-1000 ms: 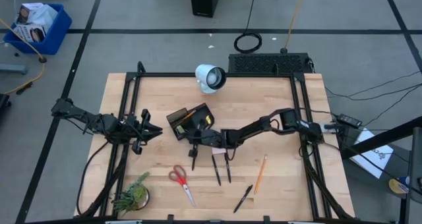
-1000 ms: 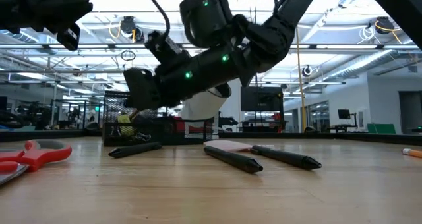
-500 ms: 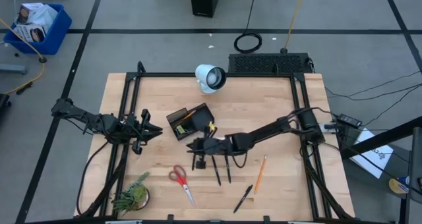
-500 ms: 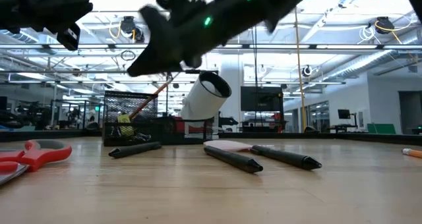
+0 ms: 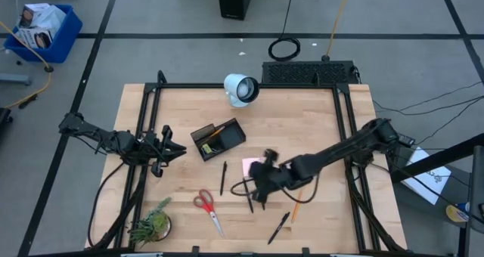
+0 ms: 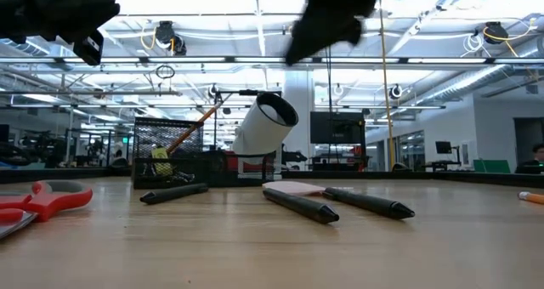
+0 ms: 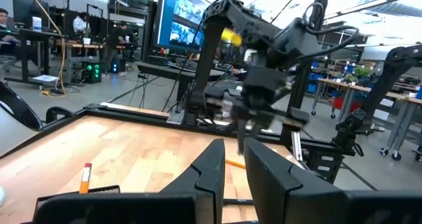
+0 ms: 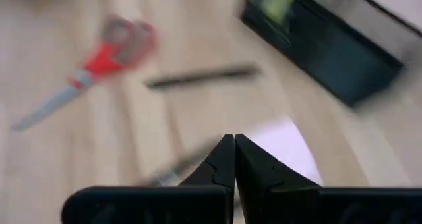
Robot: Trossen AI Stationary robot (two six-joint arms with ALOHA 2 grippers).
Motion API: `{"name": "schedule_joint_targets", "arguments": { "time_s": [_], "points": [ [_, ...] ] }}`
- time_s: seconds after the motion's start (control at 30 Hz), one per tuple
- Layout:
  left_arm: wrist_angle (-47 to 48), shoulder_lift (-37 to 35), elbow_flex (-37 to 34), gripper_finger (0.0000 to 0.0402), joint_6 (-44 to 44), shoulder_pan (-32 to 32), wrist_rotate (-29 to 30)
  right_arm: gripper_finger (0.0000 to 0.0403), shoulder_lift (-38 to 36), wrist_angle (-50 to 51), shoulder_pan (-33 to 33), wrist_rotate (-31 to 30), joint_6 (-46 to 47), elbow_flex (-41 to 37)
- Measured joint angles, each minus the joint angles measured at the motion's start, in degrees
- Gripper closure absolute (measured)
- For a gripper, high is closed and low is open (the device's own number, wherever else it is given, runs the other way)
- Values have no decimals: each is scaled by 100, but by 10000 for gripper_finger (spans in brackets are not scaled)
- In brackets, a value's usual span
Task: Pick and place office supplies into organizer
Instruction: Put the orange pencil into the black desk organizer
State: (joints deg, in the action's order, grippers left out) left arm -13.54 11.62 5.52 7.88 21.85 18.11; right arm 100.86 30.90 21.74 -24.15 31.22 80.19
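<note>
Nearest lies one slim black pen (image 5: 278, 227), then the red-handled scissors (image 5: 208, 210) and an orange pencil (image 5: 297, 204). Beyond them are more pens: one apart (image 5: 223, 178), one (image 5: 249, 200) just under the right hand (image 5: 261, 178), and probably a fourth beside it (the arm covers that spot from above, though the low view shows three in a row). So there are four pens, likely, one pair of scissors and one pink sticky-note pad (image 5: 250, 165). A second pencil stands in the organizer (image 5: 218, 138), which sits farther back on the surface (image 5: 318, 121).

Pens and pencils should be light, stiff and apt to roll; pinch them across mid-barrel. The pad is flat and soft-edged, best taken by its sides. The scissors are heavier; grip near the pivot.

The right hand is closed, empty, over the pens. The left hand (image 5: 168, 150) waits at the left side, fingers narrowly parted, empty.
</note>
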Motion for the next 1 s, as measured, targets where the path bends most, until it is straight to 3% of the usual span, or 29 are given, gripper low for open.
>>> {"name": "schedule_joint_targets", "arguments": {
  "time_s": [0.2, 0.37, 0.77, 0.93, 1.0],
  "points": [
    [-1, -2, 2, 339, 1, -2, 0, 403, -319, 1789, 437, -854, 2234, -5],
    [0, -1, 2, 339, 2, -2, 0, 403, -313, 2040, 682, -2283, 3682, -139],
    [2, 0, 0, 339, 2, 0, 0, 403, -303, 1024, 773, -2527, 5245, -1486],
    [1, -2, 1, 339, 0, -1, 0, 403, -300, 883, 712, -2301, 6980, -1606],
    [2, -1, 1, 339, 1, -2, 0, 403, -310, 743, 710, -1930, 7544, -1598]
  ]
}}
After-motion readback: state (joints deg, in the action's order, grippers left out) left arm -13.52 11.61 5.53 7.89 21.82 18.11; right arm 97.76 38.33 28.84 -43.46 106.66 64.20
